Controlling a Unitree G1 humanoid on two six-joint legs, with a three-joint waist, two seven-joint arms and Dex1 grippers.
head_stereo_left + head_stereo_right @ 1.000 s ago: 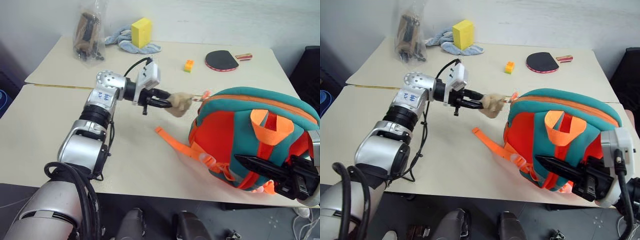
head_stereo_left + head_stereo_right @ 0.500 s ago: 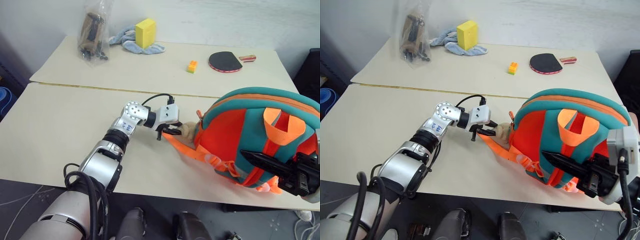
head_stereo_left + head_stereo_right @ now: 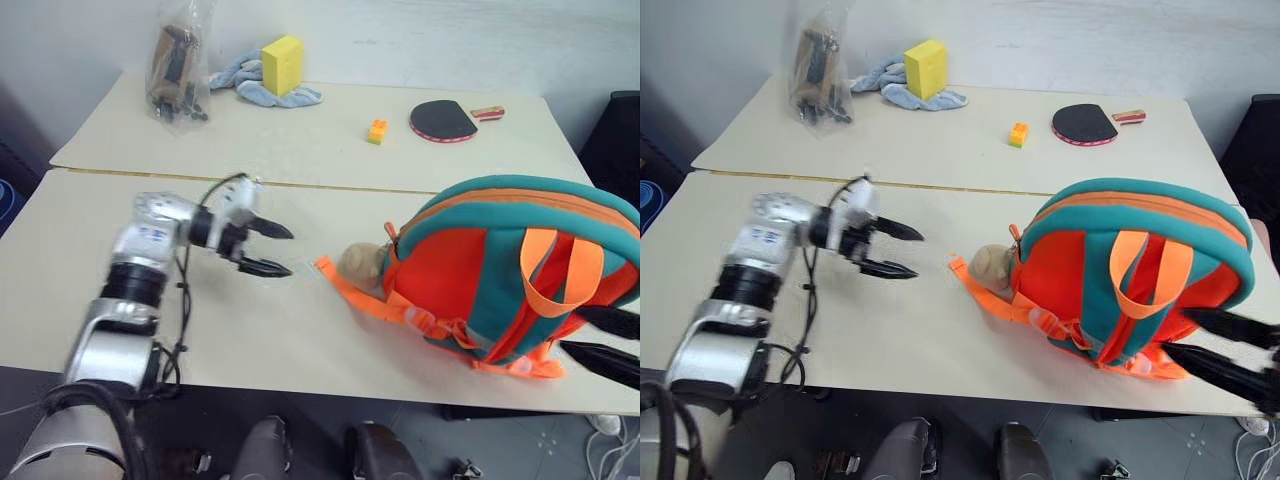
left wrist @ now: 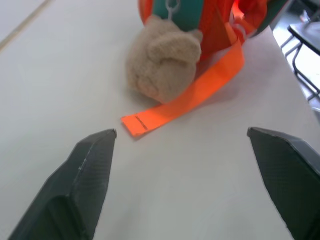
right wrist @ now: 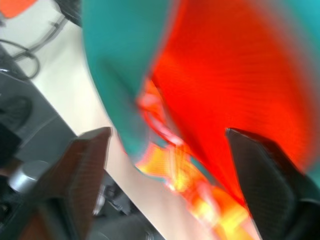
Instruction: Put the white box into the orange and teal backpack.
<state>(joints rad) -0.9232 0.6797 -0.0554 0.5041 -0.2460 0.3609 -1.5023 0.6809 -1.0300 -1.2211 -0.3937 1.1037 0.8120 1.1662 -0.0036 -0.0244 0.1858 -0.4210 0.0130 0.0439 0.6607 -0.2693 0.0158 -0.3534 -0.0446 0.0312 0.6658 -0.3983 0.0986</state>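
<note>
Left hand [image 3: 268, 250] withdrawn, backpack [image 3: 500, 280] well apart

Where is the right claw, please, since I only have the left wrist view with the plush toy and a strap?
Observer: The right claw is open at the near right edge of the orange and teal backpack, gripping nothing.
Operator: Thank you. What is behind the backpack?
Observer: A table tennis paddle lies on the far table.
Operator: Anything else there?
Observer: A yellow sponge block stands on a blue cloth.
</note>
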